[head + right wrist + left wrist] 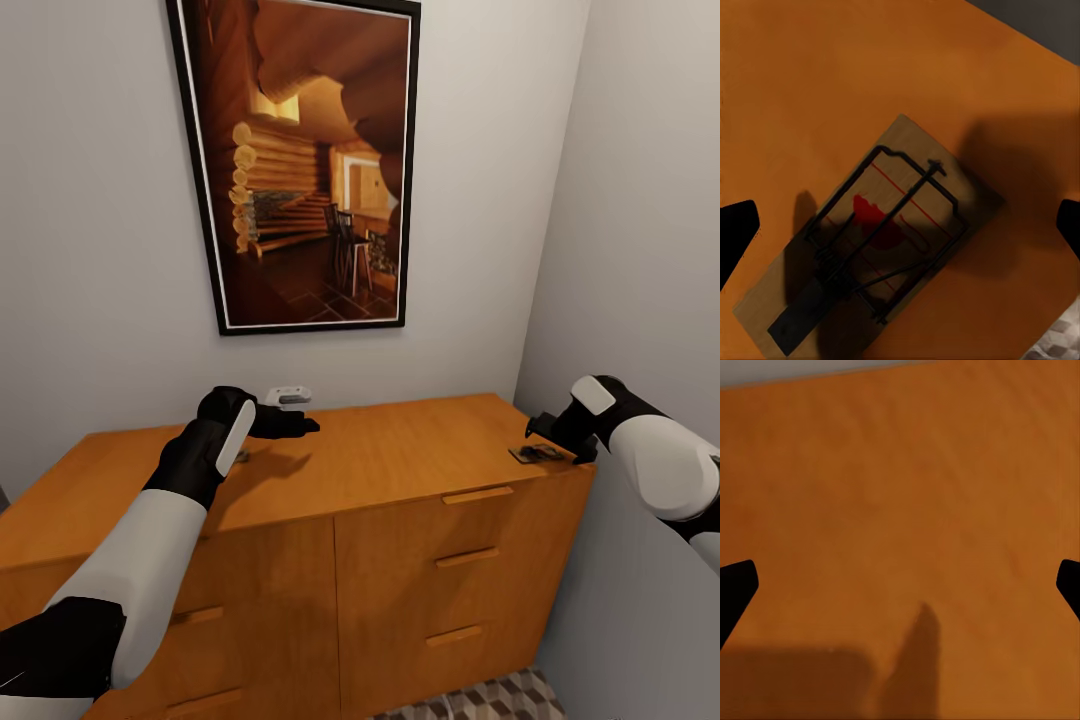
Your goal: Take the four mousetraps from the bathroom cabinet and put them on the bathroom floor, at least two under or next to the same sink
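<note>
From the head camera we see both arms reaching over the orange-brown cabinet (400,470), which stands against a grey wall under a framed picture of a log interior (305,165). The right gripper (545,432) hovers at the cabinet's right front corner, directly above one mousetrap (537,454) that lies flat on the top, close to the edge. The left gripper (295,425) hangs over bare wood near the back wall, its own small white wrist camera showing behind it; we would not want that mistaken for a trap. A strip of the cube-patterned bathroom floor (500,700) shows below the drawers.

In the left wrist view the left gripper (900,585) has its fingertips (736,589) at opposite borders, so we judge it spread wide with nothing between them, only cabinet top (900,495) beneath.

In the right wrist view the right gripper (900,229) is likewise spread wide, and the mousetrap (870,240) lies between and below the fingers, turned diagonally to the line they close along. Its dark wire frame and red mark face up. A sliver of tiled floor (1061,337) shows past the cabinet edge.

Our worries: closing across the diagonal may catch only a corner and spin the thin board instead of gripping it. Coming down too shallow, the fingers could close on the wire, not the wood. And since the trap sits so near the edge, a nudge could push it off uncontrolled.
</note>
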